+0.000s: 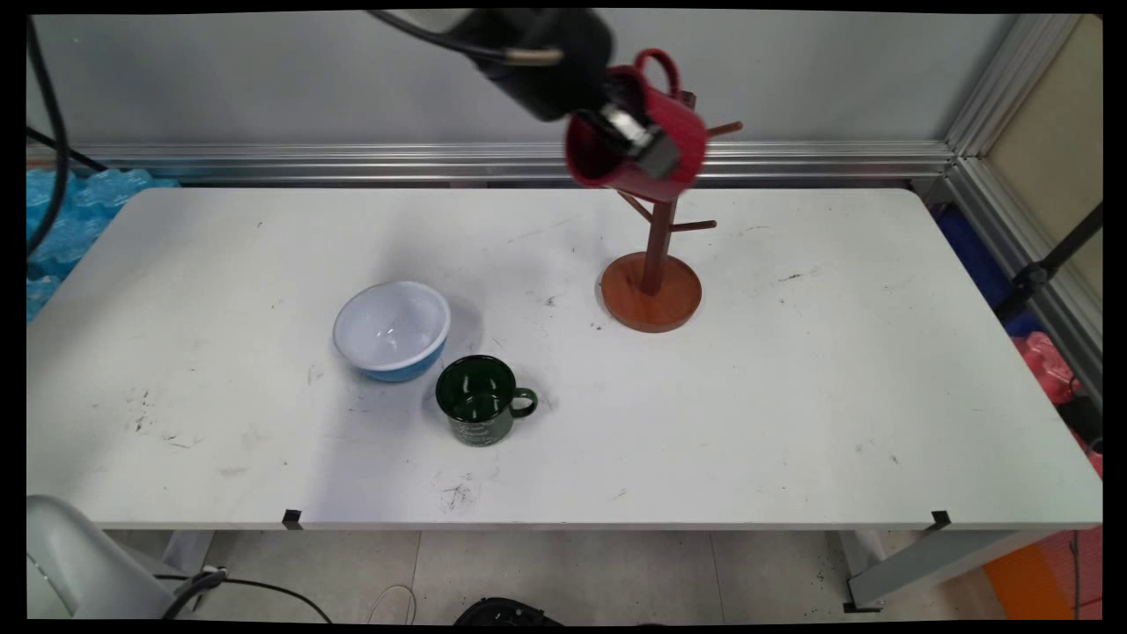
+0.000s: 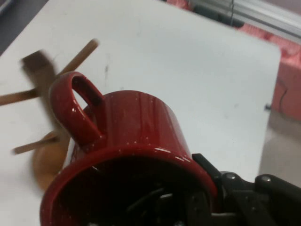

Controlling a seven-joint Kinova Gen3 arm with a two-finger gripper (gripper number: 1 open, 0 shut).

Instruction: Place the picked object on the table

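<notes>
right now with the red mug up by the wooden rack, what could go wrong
The gripper holds the red mug by its rim only, tilted, so it might slip. The handle sits close to the mug rack's pegs; a bump could tip the rack. A dropped mug could hit the table.

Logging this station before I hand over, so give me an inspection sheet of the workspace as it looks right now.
Surface: white table, scuffed with dark marks.
Things: red mug held in the air, tilted, at the top of the wooden mug tree.
Clutter: white-and-blue bowl and green mug close together, left of the tree.
Pincer: pincer shut on the red mug's rim, one finger inside.
Cables: black cables at the left edge.
Surroundings: grey wall, aluminium rail behind the table.
</notes>
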